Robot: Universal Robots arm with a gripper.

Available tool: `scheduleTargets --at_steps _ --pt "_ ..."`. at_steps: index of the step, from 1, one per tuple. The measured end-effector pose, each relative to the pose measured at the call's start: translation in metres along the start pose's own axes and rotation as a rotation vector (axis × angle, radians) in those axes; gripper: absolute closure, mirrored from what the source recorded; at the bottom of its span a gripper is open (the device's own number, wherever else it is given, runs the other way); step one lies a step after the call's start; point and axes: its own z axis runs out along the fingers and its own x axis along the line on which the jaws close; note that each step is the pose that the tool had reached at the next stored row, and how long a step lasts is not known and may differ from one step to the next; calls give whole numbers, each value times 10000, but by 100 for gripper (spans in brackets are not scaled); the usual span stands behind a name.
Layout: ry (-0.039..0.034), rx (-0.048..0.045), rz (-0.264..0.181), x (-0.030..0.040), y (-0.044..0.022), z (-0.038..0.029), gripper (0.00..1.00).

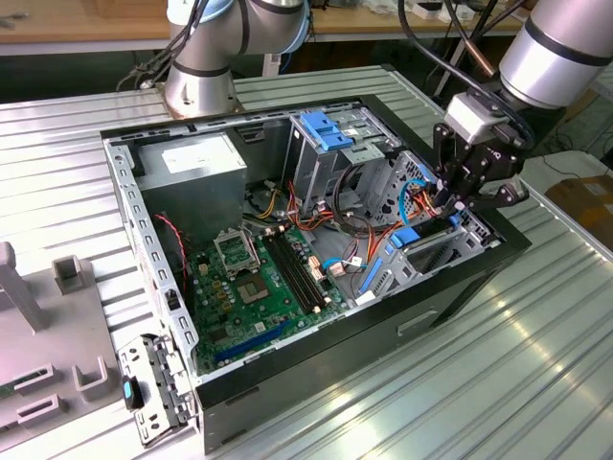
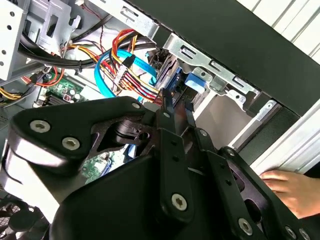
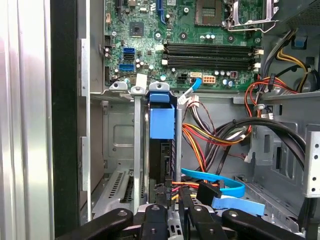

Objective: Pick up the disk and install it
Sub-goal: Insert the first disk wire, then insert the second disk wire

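Showing disk (image 3: 161,150) edge-on | blue rail | seated in bay (image 3: 137,165)

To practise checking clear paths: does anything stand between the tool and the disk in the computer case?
Nothing visible does. In the first wrist view the tool is right at the disk, which stands on edge in its bay. The blue cable lies beside them, not between.

A ribbed metal tabletop (image 1: 536,316) sits before a wooden workbench (image 1: 77,24) behind
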Motion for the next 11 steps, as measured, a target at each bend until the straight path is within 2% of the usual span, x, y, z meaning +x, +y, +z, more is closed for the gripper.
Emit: scheduleTargets --at_steps 2,11 --pt "2 0 0 0 0 -1 89" --pt "0 0 0 0 0 -2 89"
